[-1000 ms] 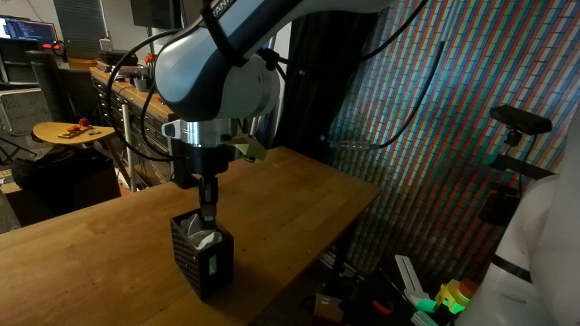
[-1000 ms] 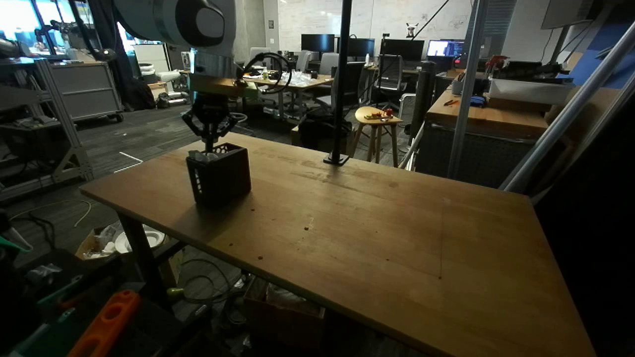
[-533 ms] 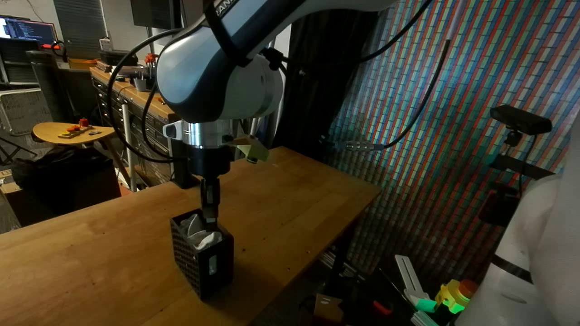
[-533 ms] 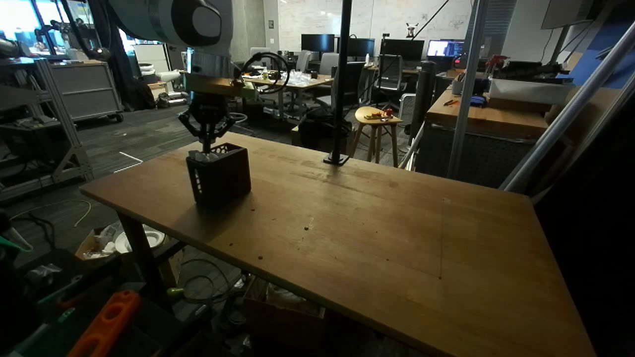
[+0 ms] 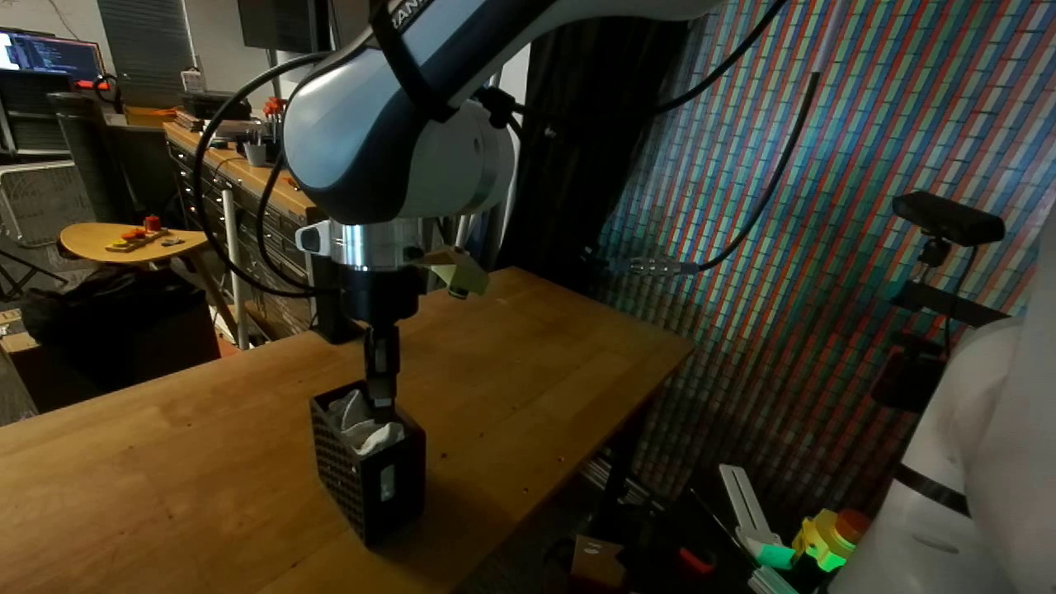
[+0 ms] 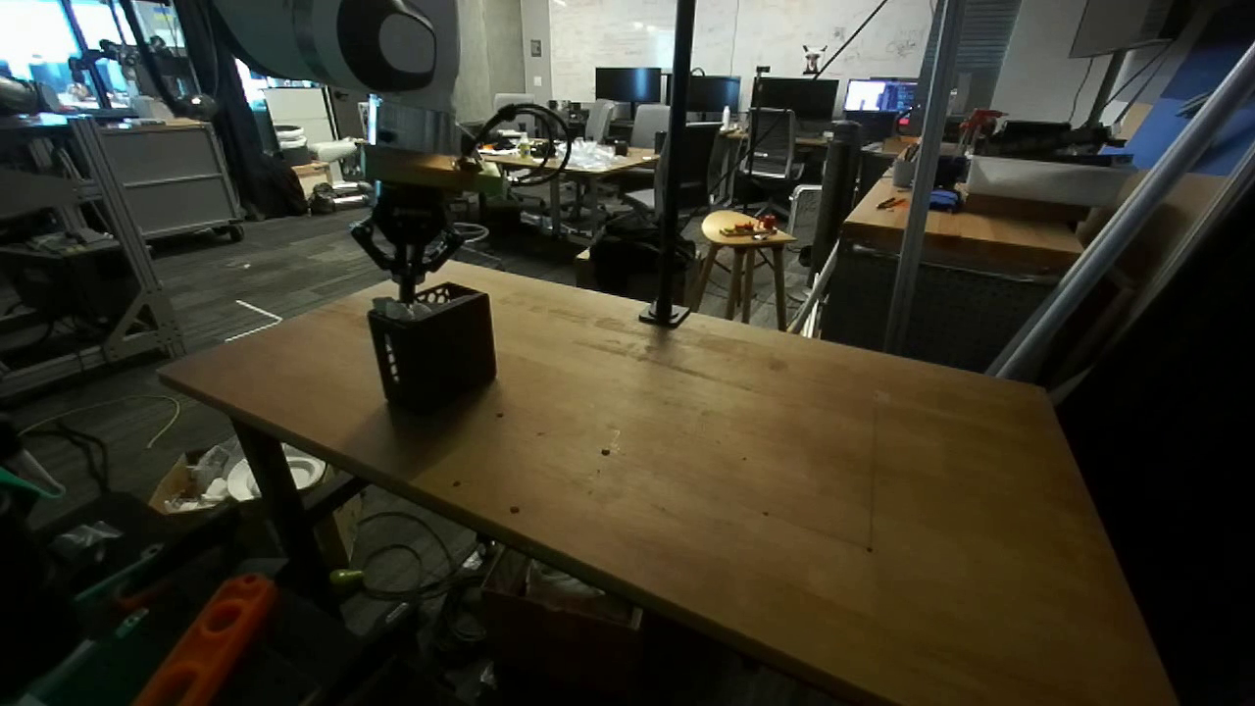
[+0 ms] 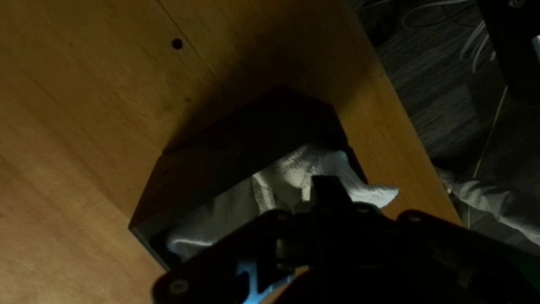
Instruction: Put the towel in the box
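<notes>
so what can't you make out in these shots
Most of the towel's lower part: hidden by the box walls in both exterior views.
Floor of the box: covered by the towel in the wrist view.
Whether the shut claw pinches the towel: the claw itself blocks the contact in the wrist view.
Rest of the arm: cut off by the top edge in an exterior view.
Text on the screen: too small in an exterior view.

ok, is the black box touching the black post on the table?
Apart: in an exterior view, wooden tabletop shows between the black perforated box and the black post.
</notes>
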### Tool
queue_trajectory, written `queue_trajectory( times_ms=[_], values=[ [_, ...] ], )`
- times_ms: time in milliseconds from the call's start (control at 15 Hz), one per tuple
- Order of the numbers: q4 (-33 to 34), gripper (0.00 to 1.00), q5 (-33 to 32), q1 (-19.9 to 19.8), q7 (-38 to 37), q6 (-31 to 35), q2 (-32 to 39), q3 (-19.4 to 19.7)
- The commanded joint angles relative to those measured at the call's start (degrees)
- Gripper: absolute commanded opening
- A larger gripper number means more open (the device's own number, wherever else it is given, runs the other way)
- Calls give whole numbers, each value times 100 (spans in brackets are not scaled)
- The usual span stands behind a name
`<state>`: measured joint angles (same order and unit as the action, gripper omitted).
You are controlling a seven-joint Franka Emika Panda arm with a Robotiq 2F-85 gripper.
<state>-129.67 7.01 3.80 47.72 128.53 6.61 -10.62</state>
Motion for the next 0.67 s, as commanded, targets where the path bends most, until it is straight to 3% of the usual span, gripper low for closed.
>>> queue_trajectory(
  times_ms=[0, 600],
  values=[
    [-14, 3, 106, 68, -75, -77, -68, 41],
    [123, 4, 479, 100, -113, 47, 305, -47]
  ],
)
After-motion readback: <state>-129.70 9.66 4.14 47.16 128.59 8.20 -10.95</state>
